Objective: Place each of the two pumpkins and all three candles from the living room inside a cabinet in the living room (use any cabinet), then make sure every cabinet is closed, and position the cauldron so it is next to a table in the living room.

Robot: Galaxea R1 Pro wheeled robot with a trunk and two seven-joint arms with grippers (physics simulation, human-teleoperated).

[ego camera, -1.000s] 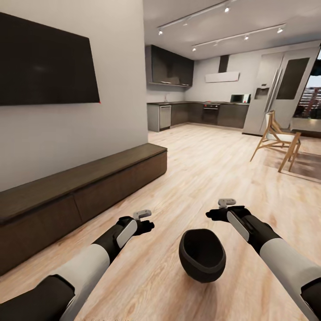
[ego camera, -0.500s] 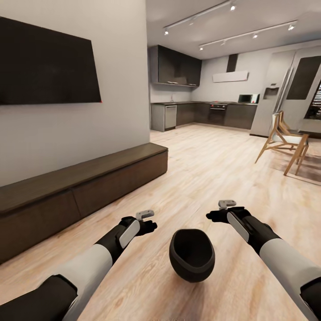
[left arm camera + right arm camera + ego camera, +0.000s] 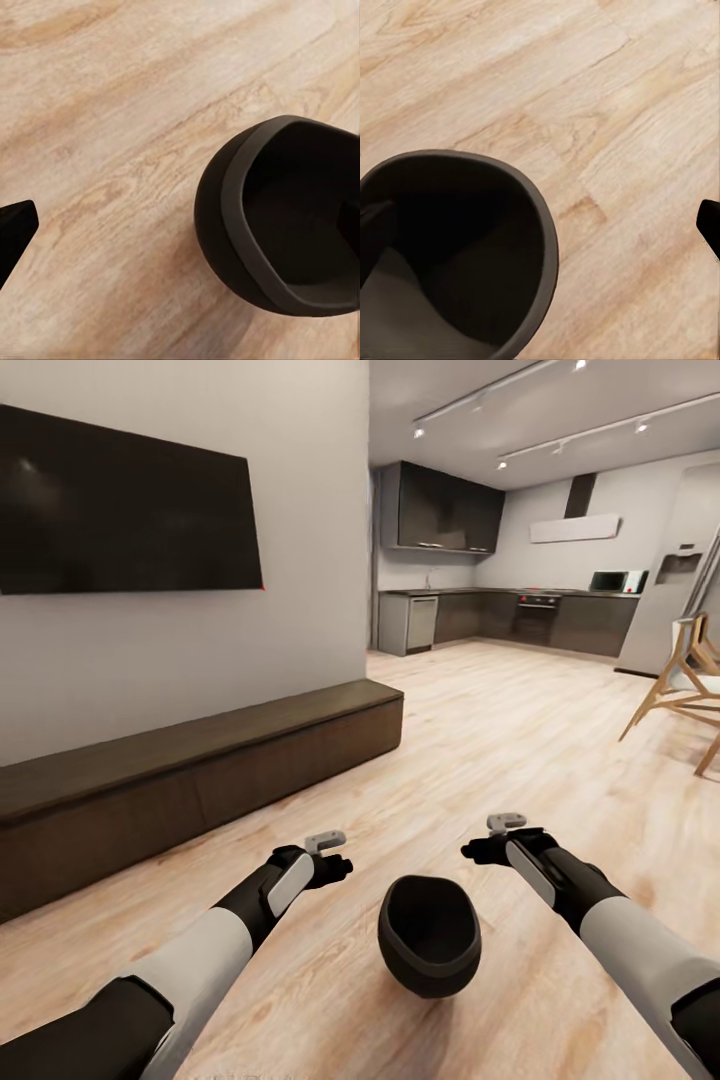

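The round black wide-mouthed cauldron (image 3: pixel 429 948) is seen on the pale wooden plank floor (image 3: pixel 520 760), between the left gripper (image 3: pixel 335 865) and the right gripper (image 3: pixel 478 848), touched by neither. Whether their jaws are parted cannot be told. The long low dark-brown cabinet (image 3: pixel 200 780) is shut.

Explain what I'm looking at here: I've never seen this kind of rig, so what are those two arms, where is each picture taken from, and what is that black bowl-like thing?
This is a simulator's render of a wheeled robot with two arms. The big picture comes from a camera on its head, looking over the left gripper and right gripper. The other two come from cameras near each gripper, looking down. The black thing is the cauldron, which looks to sit on the wooden floor between the arms; neither gripper appears to touch it, and it looks empty. Along the wall runs a long, low cabinet with its fronts shut, under a dark screen. A kitchen lies beyond.
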